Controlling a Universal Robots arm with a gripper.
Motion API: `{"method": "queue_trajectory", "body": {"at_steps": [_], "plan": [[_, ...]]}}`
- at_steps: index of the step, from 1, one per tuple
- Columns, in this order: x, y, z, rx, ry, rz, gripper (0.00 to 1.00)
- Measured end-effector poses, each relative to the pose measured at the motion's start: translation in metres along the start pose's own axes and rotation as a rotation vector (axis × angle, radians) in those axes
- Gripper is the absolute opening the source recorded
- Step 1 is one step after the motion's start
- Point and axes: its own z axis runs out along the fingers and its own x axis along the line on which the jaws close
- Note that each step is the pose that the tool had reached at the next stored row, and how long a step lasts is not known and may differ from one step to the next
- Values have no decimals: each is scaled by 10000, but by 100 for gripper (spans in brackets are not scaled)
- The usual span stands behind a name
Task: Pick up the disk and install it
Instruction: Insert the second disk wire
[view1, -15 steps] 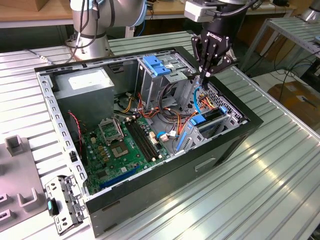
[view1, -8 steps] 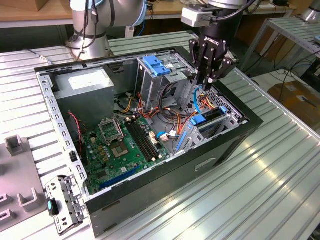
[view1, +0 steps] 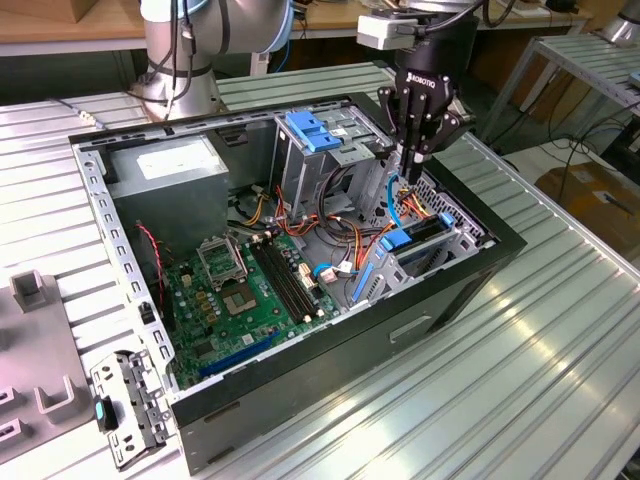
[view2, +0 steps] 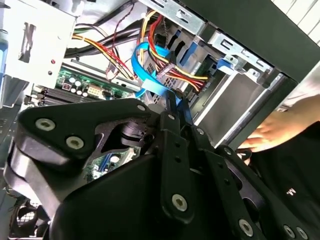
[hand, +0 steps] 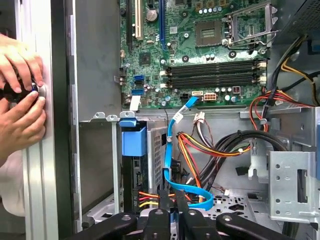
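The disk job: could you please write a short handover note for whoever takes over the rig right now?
The tool is low over the drive bay of the computer case, beside the light-blue cable, and is not carrying anything blue-railed.
The disk stands on edge in the bay slot.
Done: the disk appears placed in the bay.
Left: I cannot tell whether it is fully seated.
A person's hands are at the case edge.

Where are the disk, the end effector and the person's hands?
disk (hand: 133, 141): first wrist view, on its bright blue carrier end in the bay.
end effector (view1: 418, 152): exterior view, between its fingertips above the drive cage.
hands (hand: 20, 107): first wrist view, on the knuckles at the case edge.
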Motion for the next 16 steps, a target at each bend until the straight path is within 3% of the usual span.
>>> {"method": "queue_trajectory", "body": {"at_steps": [1,3,4,6,7,10,12,13,16], "plan": [[-4,0,2,2,31,-1,16],[-9,0,7,3,49,0,17],[-12,-2,15,3,58,1,24],[-15,-3,23,3,64,1,22],[-15,-3,28,3,62,0,16],[30,22,64,67,19,-12,16],[34,84,78,125,16,-10,16],[30,193,104,130,17,-18,16],[34,325,125,135,9,-35,16]]}}
